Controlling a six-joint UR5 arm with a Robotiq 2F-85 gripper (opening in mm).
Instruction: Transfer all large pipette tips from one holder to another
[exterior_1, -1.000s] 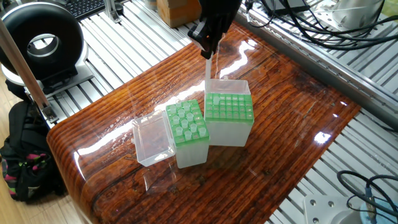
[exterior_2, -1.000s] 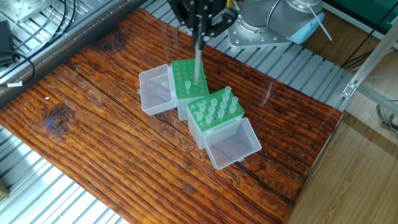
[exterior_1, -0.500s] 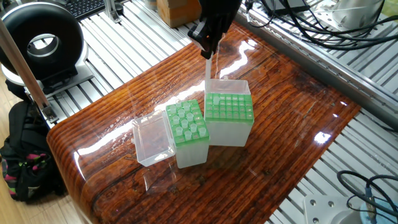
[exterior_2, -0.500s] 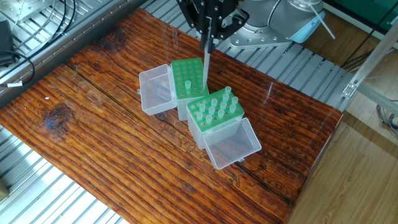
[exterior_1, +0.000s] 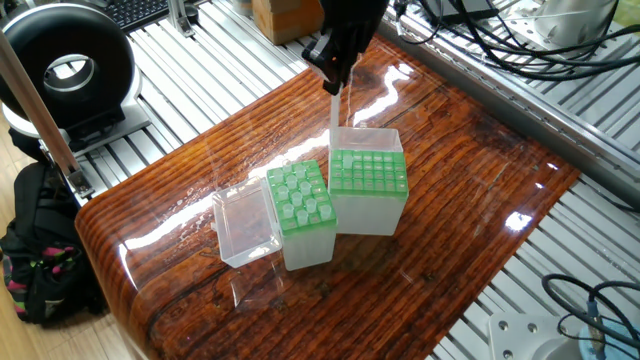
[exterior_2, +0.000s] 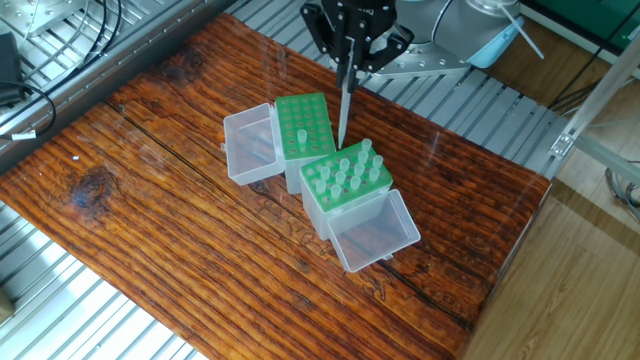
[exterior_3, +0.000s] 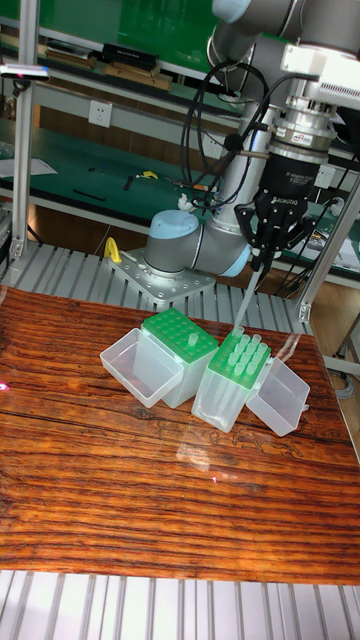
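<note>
Left of centre in the tall fixed view: green grid rack in a clear plastic box (exterior_3: 180, 335), one translucent whitish plastic cone tip (exterior_3: 188, 341) upright in it. Centre: second green grid rack (exterior_3: 242, 360) crowded with large pipette tips (exterior_3: 240, 365), open tops up. Above, upper right: black two-finger gripper (exterior_3: 266, 250) clamped on one long translucent pipette tip (exterior_3: 246, 297), long axis near vertical, narrow end down, hanging over the full rack.

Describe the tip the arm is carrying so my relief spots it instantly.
On the wooden table, find the green rack packed with tips, then look up to the black gripper. The carried tip hangs straight down from its fingers: the only one in mid-air, not seated in a rack.
</note>
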